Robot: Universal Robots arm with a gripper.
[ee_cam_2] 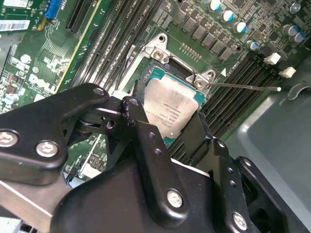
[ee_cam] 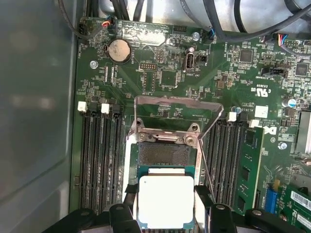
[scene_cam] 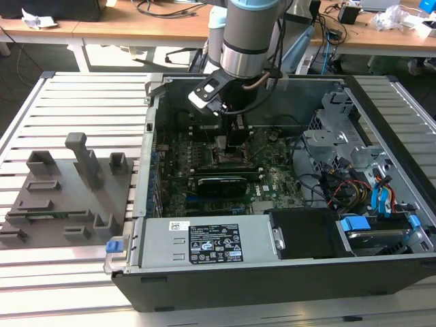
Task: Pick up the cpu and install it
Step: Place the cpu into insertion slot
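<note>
Exterior view: the gripper (scene_cam: 230, 144) is down inside the computer case (scene_cam: 272, 272), low over the motherboard (scene_cam: 204, 184).
First wrist view: the fingers (ee_cam: 130, 204) are closed on two opposite edges of the cpu (ee_cam: 166, 201). It covers the fingers' side of the socket (ee_cam: 163, 154), bare contacts showing beyond, edges parallel to the socket's.
Second wrist view: the cpu lies over the socket between the fingers; whether seated or hovering, I can't tell.

silvery cpu (ee_cam: 166, 201), green motherboard (ee_cam: 170, 77), black pincer (ee_cam_2: 166, 116).

I work in an electronics lab: an opened computer case (scene_cam: 272, 289) on a slatted metal bench (scene_cam: 82, 95), cable-strewn wooden desks (scene_cam: 136, 27) behind.
</note>
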